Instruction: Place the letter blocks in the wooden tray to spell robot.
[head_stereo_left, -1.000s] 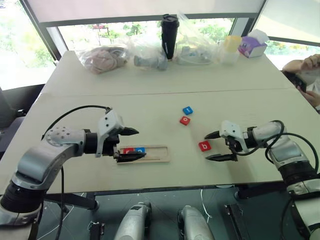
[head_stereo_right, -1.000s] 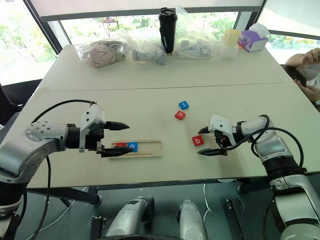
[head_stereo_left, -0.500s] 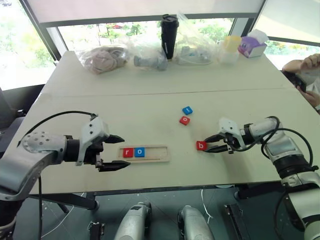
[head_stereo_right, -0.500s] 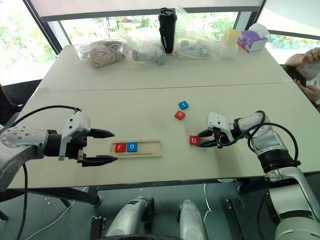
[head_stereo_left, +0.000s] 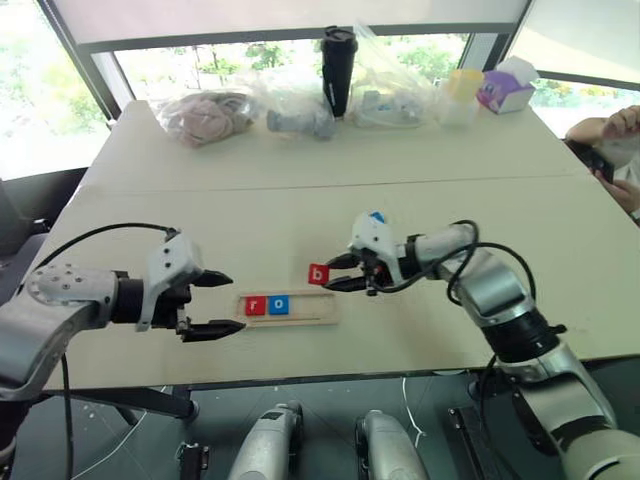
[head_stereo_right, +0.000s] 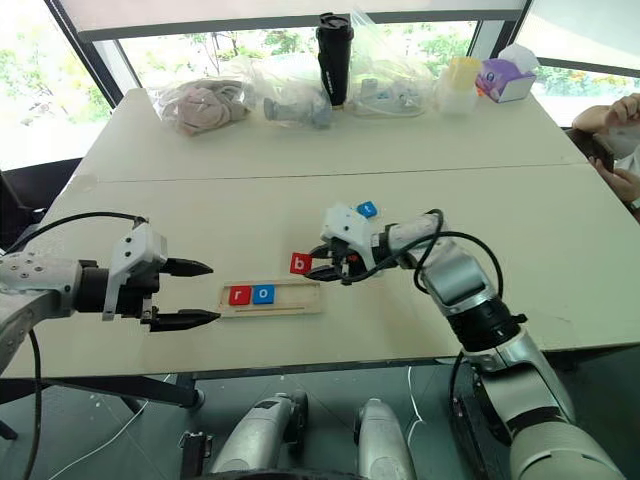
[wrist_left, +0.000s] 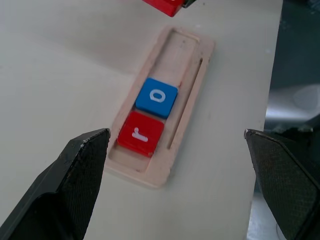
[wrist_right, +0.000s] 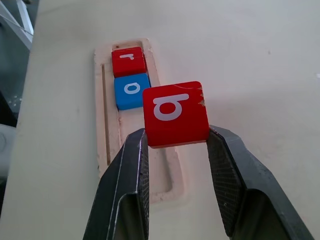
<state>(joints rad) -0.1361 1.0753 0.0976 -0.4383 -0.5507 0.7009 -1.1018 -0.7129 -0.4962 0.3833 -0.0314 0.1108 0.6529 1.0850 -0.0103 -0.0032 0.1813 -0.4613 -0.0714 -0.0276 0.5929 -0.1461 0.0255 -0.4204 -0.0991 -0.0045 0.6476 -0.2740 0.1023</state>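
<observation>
Right wrist view puts the red b block dead centre, pinched on its two sides between the right gripper's black fingers, and it hangs in the air over the wooden tray, above the bare stretch next to the tiles already in. In that tray sit a red r block at one end and a blue o block touching it, flat in the groove; the rest is bare wood. From the head, the tray lies near the front edge of the pale table, and the held b floats just behind its right end, with the right arm reaching in from the right side across the tabletop. A blue block peeks out just behind that wrist; I cannot read its letter from here. The left gripper hovers off the tray's left end, apart from it, its two fingers spread wide and holding nothing. Along the far side of the table stand a black tumbler, some clear plastic bags with stuff inside, a yellowish cup and a purple tissue box. A person's hand shows at the right edge, by the table's far corner.
</observation>
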